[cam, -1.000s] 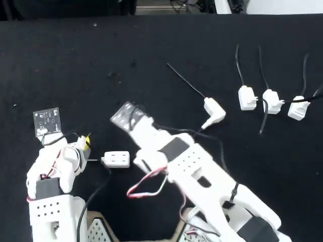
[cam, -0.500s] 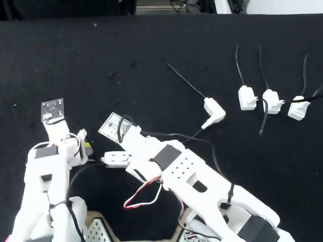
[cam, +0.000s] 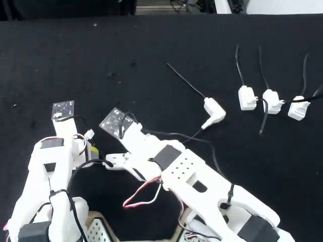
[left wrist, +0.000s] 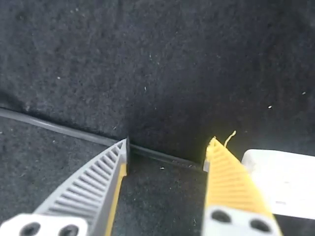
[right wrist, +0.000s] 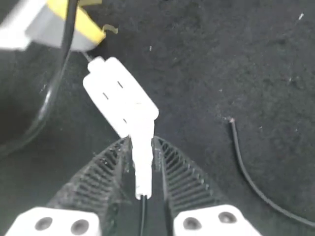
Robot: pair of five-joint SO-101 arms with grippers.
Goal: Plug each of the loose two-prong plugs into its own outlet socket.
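The white outlet block (right wrist: 114,93) lies on the black mat, and in the high view the outlet block (cam: 112,160) sits low at the left, partly under an arm. My right gripper (right wrist: 141,142) is shut on a white two-prong plug (right wrist: 142,162) whose front end meets the block. My left gripper (left wrist: 167,145) stands open, its fingertips on either side of the block's black cord (left wrist: 59,129), with the block (left wrist: 283,182) just beside one yellow finger (left wrist: 231,182). Several loose white plugs lie at the far right: plug (cam: 214,112), plug (cam: 247,98), plug (cam: 272,102).
A fourth white plug (cam: 298,109) lies right of the middle, each plug trailing a thin black cord. A loose black cord (right wrist: 256,182) runs beside my right gripper. The black mat (cam: 101,55) stretches wide toward the back.
The left arm has moved down and toward the outlet block, its gripper now over the cord. The right gripper has moved closer to the block with the plug.
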